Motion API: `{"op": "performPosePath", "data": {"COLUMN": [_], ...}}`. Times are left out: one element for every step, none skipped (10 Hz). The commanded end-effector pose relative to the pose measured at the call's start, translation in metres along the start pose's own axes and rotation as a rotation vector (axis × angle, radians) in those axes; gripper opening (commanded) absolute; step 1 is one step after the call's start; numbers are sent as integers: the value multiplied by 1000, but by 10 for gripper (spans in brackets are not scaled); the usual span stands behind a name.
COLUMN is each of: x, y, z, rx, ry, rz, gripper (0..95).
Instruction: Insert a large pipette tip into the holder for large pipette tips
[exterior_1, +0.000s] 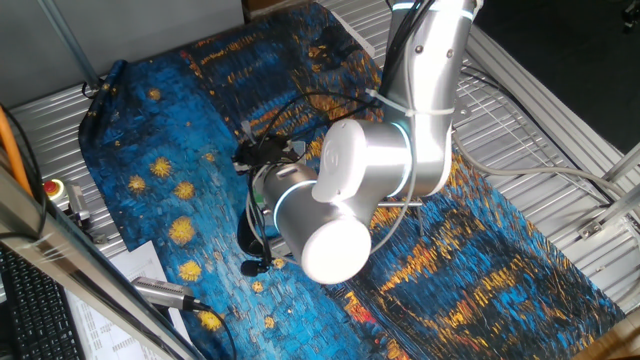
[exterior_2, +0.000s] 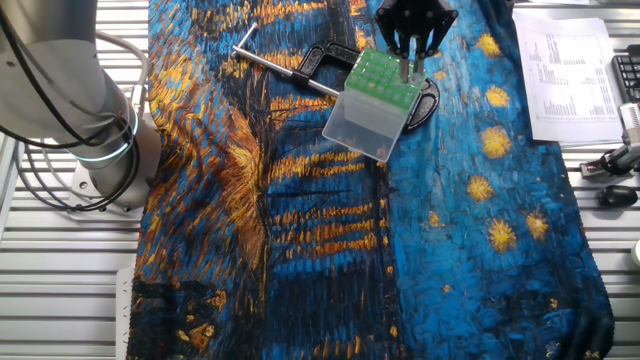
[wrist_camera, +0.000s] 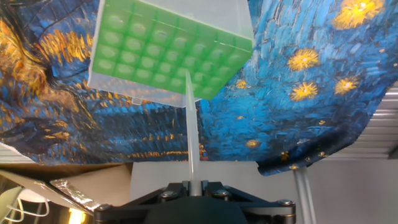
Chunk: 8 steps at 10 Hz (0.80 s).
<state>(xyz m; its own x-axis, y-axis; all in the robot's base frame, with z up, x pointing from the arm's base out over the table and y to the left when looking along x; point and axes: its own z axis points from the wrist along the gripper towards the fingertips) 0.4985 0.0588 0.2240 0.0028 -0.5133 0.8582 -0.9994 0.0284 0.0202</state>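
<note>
In the hand view my gripper (wrist_camera: 193, 182) is shut on the large pipette tip (wrist_camera: 191, 124), a clear thin tube that runs up from the jaws. Its point is in the air and only overlaps the green perforated top of the holder (wrist_camera: 165, 46) in this view. In the other fixed view the gripper (exterior_2: 411, 62) stands over the far right part of the holder's green top (exterior_2: 378, 78), above its translucent body (exterior_2: 366, 125). In the one fixed view the arm hides the holder, but the tip shows past the gripper.
A black C-shaped clamp (exterior_2: 325, 58) with a grey screw rod (exterior_2: 272, 62) lies just left of the holder. Printed sheets (exterior_2: 570, 75) and a keyboard (exterior_2: 628, 75) lie right of the starry cloth (exterior_2: 400, 250). The arm's base (exterior_2: 100, 150) stands at the left.
</note>
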Motion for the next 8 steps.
{"op": "performPosePath", "data": {"x": [1, 1, 1, 1, 1, 1, 1, -1], "y": [0, 0, 0, 0, 0, 0, 0, 1], "z": [2, 2, 2, 2, 2, 2, 1, -1], "rx": [12, 23, 24, 25, 22, 20, 16, 14], "ry": [-13, -14, -7, 4, 6, 8, 16, 34], "rz": [-6, -11, -12, -13, -15, -17, -20, -18], "gripper": [0, 0, 0, 0, 0, 0, 0, 0]}}
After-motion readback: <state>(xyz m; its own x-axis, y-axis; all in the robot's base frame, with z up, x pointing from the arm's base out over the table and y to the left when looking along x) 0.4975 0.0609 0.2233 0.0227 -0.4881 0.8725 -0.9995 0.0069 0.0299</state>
